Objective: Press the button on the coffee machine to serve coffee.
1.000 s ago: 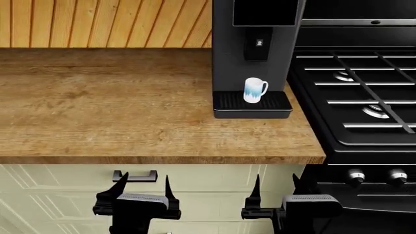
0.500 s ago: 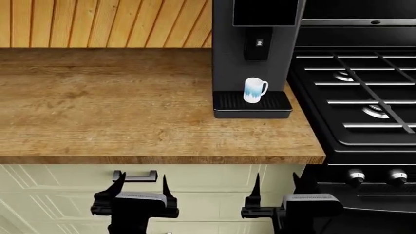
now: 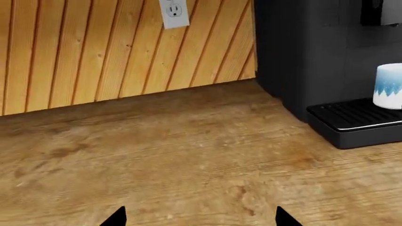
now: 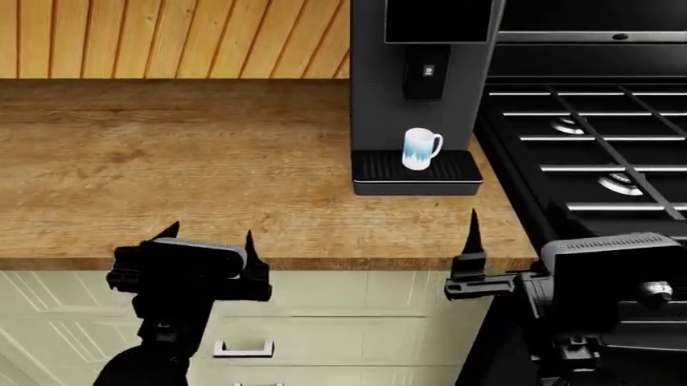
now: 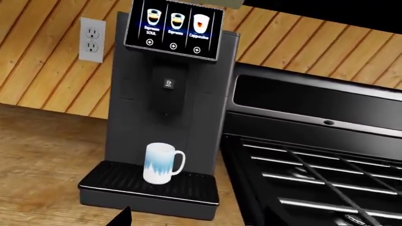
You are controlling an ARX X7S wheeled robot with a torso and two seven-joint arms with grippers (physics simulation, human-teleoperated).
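Button (image 5: pixel 168 83): tiny dark square, pale symbol, on coffee machine (image 5: pixel 135 117); both end effectors (image 4: pixel 208 240) (image 4: pixel 504 233) spread wide, empty.

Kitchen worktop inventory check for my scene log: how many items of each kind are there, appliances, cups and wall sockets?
Appliances: 2, dark-grey boxy coffee machine, black gas stove
Cups: 1, white-and-blue mug
Wall sockets: 1, white outlet
Total: 4
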